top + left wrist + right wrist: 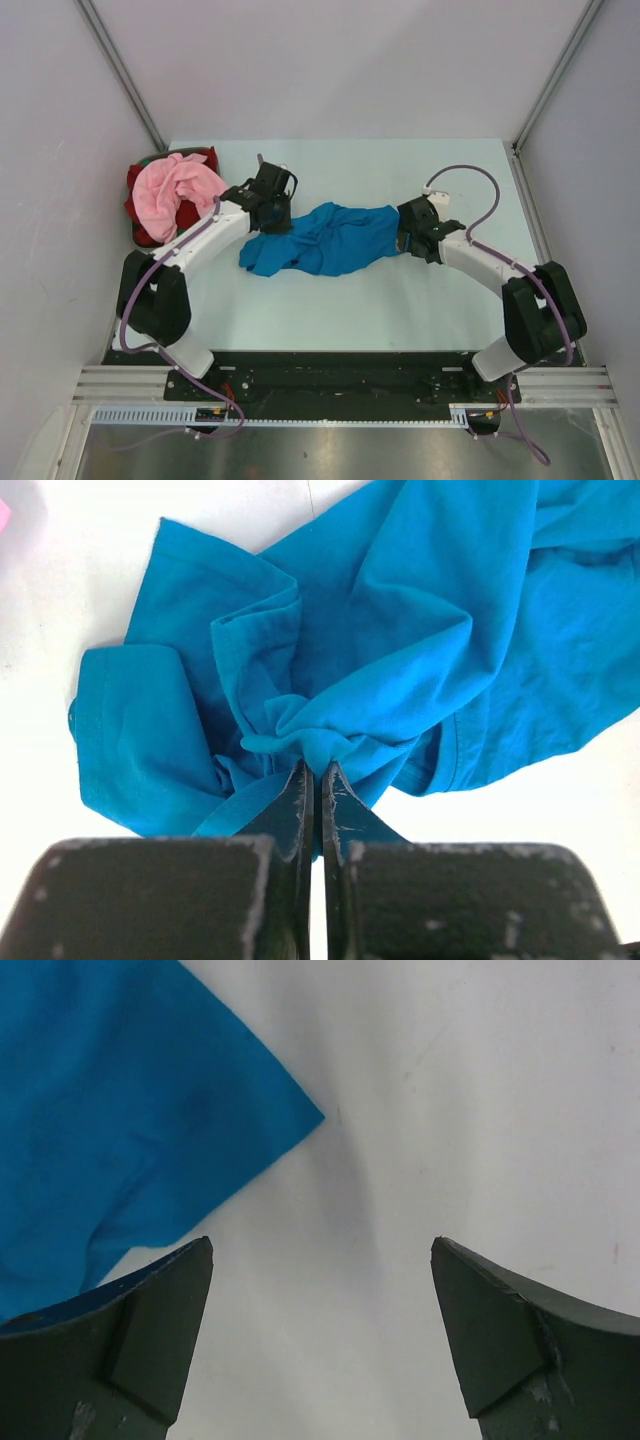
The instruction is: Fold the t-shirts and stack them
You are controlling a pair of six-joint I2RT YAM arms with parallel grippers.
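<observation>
A crumpled bright blue t-shirt [325,238] lies across the middle of the table. My left gripper [274,222] is at its upper left edge. In the left wrist view this gripper [318,766] is shut on a bunched fold of the blue t-shirt [400,630]. My right gripper [404,236] sits at the shirt's right end. In the right wrist view this gripper [322,1245] stands open over bare table, with a corner of the blue t-shirt [120,1130] beside its left finger. A light pink t-shirt [180,190] is heaped on a red one [138,205] at the far left.
The pink and red shirts rest in a dark basket [143,240] at the table's left edge, with a bit of green [150,160] at its back. Grey walls enclose the table on three sides.
</observation>
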